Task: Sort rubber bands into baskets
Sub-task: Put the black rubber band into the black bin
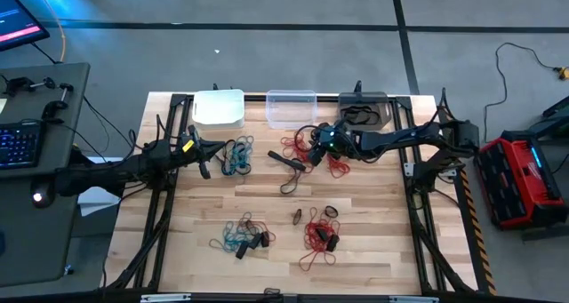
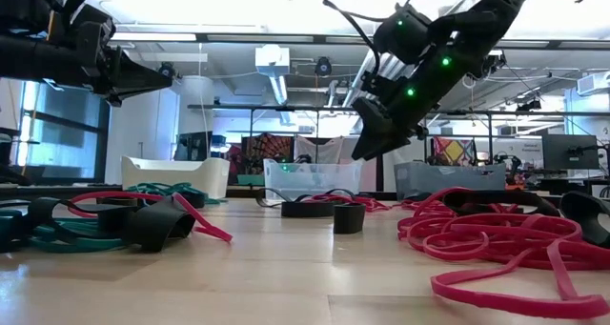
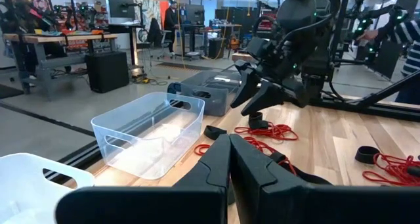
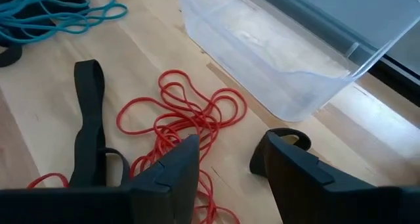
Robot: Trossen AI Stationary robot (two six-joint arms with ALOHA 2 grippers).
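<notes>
High view: wooden slat table [image 1: 373, 241] on grey floor; white basket [image 1: 219, 108], clear basket [image 1: 292, 107] and dark grey basket [image 1: 364, 107] line the far edge. Teal rubber bands [image 1: 236, 155] lie beside the left gripper [image 1: 205, 158], fingers together, empty. Right gripper [image 1: 313, 149] hovers over red rubber bands [image 1: 336, 164], fingers apart.

Low view: red bands and black bands [image 2: 348, 217] are strewn across the wood; workshop with benches behind.

Left wrist view: clear basket empty; a person stands at the far desks.

Right wrist view: a red tangle lies near the clear basket, between the spread fingers [image 4: 172, 175].
</notes>
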